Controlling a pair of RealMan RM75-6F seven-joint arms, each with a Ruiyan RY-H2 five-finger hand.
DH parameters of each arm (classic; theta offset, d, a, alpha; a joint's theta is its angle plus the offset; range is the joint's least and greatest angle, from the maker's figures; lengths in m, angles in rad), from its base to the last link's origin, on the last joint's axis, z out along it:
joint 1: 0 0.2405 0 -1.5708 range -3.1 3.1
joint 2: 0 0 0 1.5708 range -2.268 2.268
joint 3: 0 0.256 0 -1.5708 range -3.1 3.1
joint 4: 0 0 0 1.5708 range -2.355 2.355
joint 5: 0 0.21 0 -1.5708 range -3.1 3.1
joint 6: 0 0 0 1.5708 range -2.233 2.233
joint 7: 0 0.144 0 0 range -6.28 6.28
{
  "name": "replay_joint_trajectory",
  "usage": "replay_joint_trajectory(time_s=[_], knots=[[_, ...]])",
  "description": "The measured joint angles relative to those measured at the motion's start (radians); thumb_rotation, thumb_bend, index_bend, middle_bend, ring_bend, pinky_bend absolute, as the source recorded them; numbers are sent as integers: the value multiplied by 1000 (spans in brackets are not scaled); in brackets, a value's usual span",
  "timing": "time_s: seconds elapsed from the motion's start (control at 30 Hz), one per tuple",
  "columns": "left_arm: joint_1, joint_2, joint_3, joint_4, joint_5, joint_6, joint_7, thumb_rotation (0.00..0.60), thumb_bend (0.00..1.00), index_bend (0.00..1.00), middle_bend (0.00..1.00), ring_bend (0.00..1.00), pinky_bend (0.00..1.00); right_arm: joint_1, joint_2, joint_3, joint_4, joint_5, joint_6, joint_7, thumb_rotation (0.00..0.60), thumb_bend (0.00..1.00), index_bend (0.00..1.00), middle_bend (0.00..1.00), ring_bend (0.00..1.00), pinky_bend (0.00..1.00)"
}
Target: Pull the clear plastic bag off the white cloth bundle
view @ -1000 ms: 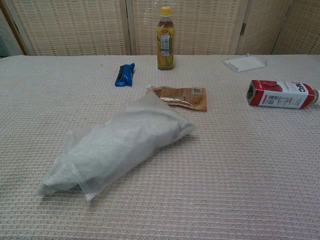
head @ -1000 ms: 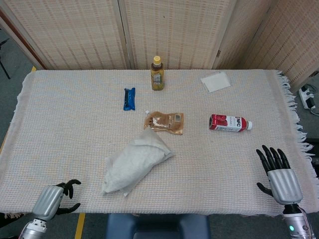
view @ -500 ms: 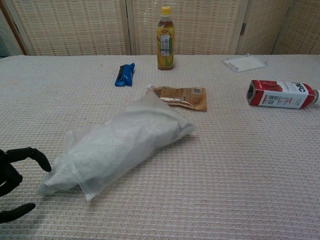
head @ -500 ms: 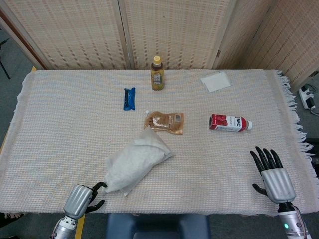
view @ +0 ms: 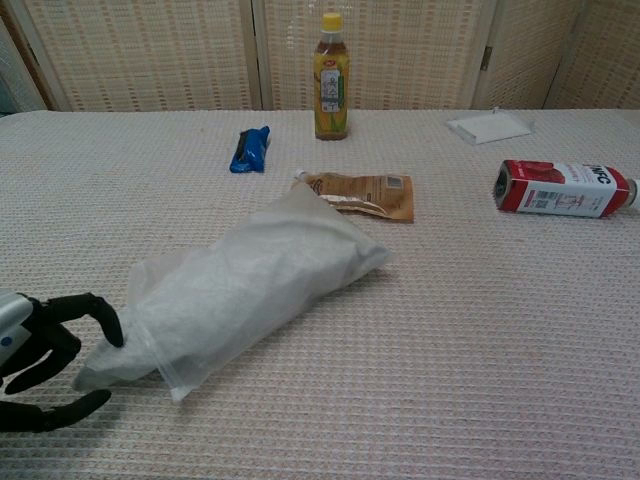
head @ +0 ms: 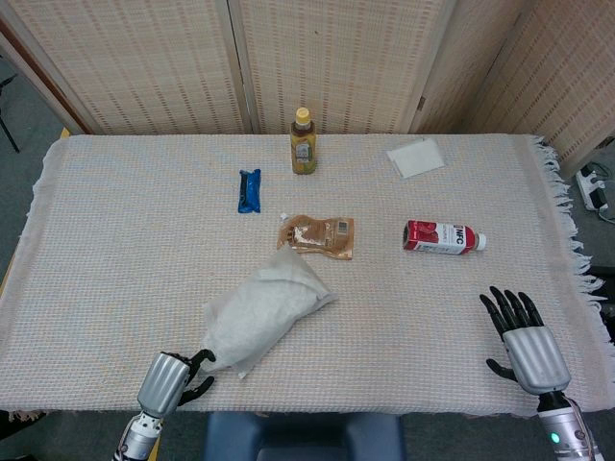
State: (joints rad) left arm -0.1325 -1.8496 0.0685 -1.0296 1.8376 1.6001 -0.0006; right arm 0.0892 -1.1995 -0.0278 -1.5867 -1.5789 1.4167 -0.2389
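1. The tabletop [head: 115, 230] carries the clear plastic bag [view: 250, 285], with the white cloth bundle [view: 275, 260] inside, lying slantwise near the middle of the front edge.
2. Risk, as I judge it: a pull on slack film alone may drag bag and bundle together, or tear the film.
3. The left hand [view: 45, 360] sits at the bag's near-left end, fingers curled apart, one fingertip touching or just beside the film; nothing pinched yet.
4. The right hand [head: 524, 336] lies spread near the front right corner, well apart.
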Motion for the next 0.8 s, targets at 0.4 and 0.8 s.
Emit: replay_joint_trajectory(time_s=[0.4, 0.8], knots=[[-26, -63, -3, 99, -20, 20, -51, 600, 295, 554, 1000, 1000, 1000, -1, 12, -8, -18, -4, -6, 6, 600, 48, 0, 0, 0, 0], [-57, -112, -12, 173, -48, 19, -98, 600, 555, 679, 1000, 1000, 1000, 42, -39, -6, -5, -12, -75, -2, 600, 62, 0, 0, 0, 0]])
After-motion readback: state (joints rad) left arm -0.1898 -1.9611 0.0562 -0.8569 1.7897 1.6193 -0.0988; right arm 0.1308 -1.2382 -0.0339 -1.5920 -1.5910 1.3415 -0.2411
